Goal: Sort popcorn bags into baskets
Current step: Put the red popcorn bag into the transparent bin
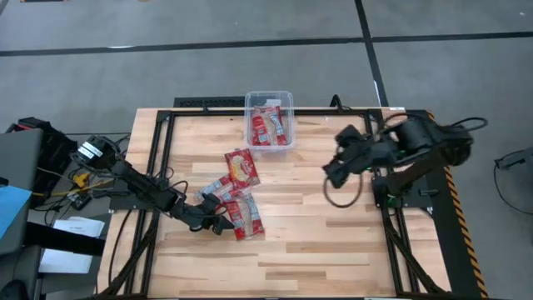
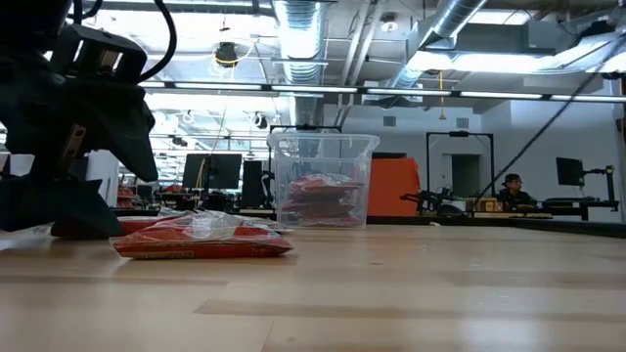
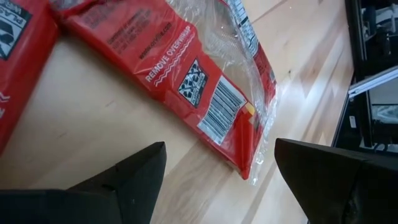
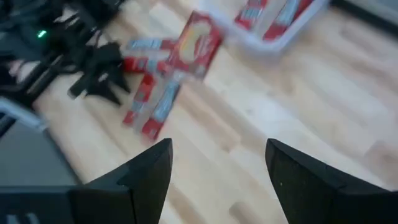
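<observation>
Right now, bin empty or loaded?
Loaded: red packets lie inside the clear bin, visible from above and through its wall.

In the left wrist view the nearest popcorn bag point(image 3: 205, 81) is cut off by the picture's edge, and so is a second bag point(image 3: 22, 56) beside it. The right wrist view is blurred, so the print on the loose bags point(image 4: 168, 74) cannot be read, and the clear bin point(image 4: 273, 22) runs out of the picture. In the low view, the packets inside the bin point(image 2: 323, 181) overlap, so their number cannot be told.
</observation>
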`<control>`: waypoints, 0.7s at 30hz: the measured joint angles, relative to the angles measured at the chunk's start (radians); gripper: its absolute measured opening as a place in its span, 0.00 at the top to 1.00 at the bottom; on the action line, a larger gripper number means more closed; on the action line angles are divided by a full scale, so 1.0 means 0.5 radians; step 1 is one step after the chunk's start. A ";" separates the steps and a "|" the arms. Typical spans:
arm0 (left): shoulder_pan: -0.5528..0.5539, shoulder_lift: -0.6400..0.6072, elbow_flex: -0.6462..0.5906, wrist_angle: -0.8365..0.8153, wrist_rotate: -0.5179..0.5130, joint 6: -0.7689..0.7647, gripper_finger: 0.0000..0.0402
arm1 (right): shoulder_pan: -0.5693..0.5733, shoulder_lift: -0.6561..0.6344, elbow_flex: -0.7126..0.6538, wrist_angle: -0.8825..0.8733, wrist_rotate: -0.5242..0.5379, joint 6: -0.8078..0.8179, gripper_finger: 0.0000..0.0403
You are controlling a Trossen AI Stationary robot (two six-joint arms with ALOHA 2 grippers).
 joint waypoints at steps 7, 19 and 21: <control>0.021 0.000 -0.001 0.000 0.012 -0.011 0.27 | -0.007 -0.679 -1.177 1.218 0.089 0.117 0.30; 0.061 0.009 -0.002 -0.004 -0.137 0.007 0.27 | -0.047 -0.077 -2.250 3.155 0.079 0.284 0.30; 0.061 0.014 -0.001 -0.025 -0.193 0.005 0.27 | -0.057 0.094 -2.202 3.264 0.071 0.291 0.30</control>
